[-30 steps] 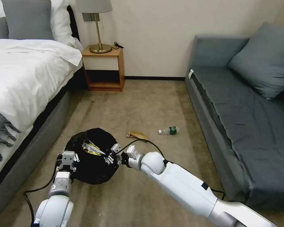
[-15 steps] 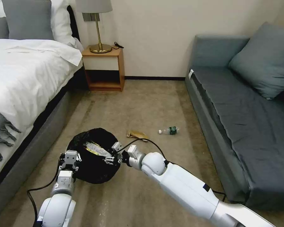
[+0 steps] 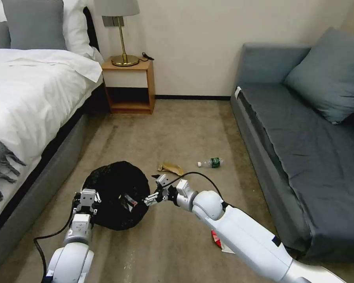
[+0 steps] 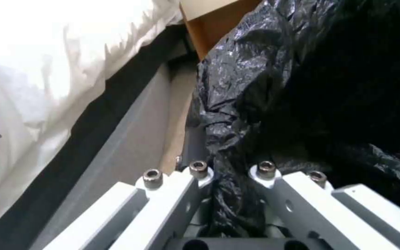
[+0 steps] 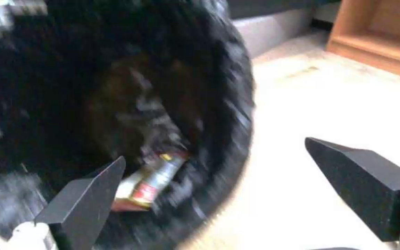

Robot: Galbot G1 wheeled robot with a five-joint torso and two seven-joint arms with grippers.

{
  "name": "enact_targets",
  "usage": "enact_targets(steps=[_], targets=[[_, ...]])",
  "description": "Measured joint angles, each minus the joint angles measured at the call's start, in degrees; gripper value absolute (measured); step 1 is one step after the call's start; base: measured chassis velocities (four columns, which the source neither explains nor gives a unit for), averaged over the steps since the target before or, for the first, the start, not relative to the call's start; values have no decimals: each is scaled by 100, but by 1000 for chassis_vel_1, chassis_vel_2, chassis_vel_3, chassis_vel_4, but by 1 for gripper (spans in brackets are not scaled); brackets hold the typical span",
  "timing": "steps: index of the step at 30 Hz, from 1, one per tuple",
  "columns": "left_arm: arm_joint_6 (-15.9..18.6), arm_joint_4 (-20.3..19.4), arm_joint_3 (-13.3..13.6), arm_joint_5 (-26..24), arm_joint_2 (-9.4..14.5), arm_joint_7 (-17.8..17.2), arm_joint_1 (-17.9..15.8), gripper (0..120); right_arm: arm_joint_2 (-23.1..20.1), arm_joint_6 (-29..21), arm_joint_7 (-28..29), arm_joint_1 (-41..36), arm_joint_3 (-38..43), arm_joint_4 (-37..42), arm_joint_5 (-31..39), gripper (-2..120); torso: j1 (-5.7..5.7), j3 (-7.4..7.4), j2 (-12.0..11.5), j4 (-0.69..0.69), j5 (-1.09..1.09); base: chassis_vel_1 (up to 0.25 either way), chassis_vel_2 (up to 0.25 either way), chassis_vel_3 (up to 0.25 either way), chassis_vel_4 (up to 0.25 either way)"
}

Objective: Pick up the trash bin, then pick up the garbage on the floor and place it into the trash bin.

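Left gripper [image 3: 87, 197] clamped on trash bin [image 3: 116, 194] rim at nine o'clock; right gripper [image 3: 156, 188] spread wide, empty, at three o'clock, wrapper [image 5: 147, 182] inside.

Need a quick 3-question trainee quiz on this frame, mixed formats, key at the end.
1. True or false: the left gripper is shut on the trash bin rim.
2. Which litter lies on the carpet nearest the sofa? A) brown paper bag B) clear bottle C) packet in the bin
3. Fill in: the right gripper, beside the bin, is ____.

Key: 1 true, its fingers pinch the black liner. 2 B. 3 open, holding nothing.
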Motion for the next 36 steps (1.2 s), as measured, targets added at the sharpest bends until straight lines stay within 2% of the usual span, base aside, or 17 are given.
enact_targets(steps=[2,4,6,8,9,10,12,19,26,36], targets=[[-18,1,-13,5,9,1,10,2,-454,-163,-99,-35,22,80,-253,100,0,0,0,-1,-1,0,0,0,0],[-23,1,-15,8,11,1,15,2,-561,-202,-139,-41,23,91,-311,100,0,0,0,-2,-2,0,0,0,0],[-29,-19,-16,19,21,3,34,2,-962,-321,-341,-57,16,82,-564,100,0,0,0,-3,-2,0,0,0,0],[-29,-24,-16,22,23,3,36,2,-1004,-329,-365,-60,12,70,-593,100,0,0,0,-3,-2,0,0,0,0],[-35,-46,-16,46,31,3,47,2,-1219,-378,-510,-103,6,-37,-789,100,0,0,0,-3,-1,0,0,0,0],[-37,-48,-15,52,33,3,49,2,-1247,-382,-538,-116,9,-59,-827,100,0,0,0,-3,-1,0,0,0,0],[-53,-50,-15,95,46,3,61,2,-1436,-363,-872,-389,192,-259,-1224,100,0,0,0,0,0,0,0,0,0],[-92,-44,-31,121,101,3,114,2,-1649,-362,-1218,-1091,579,-328,-1821,100,0,0,0,-2,0,0,0,0,0],[-135,-61,-8,186,25,4,163,2,-1735,-286,-1419,-1637,978,-372,-2617,100,0,-1,0,-1,0,0,0,0,0],[-187,-74,-13,221,31,12,205,2,-1682,20,-1450,-1915,1403,-795,-3269,100,0,0,0,-1,-1,0,0,0,0]])
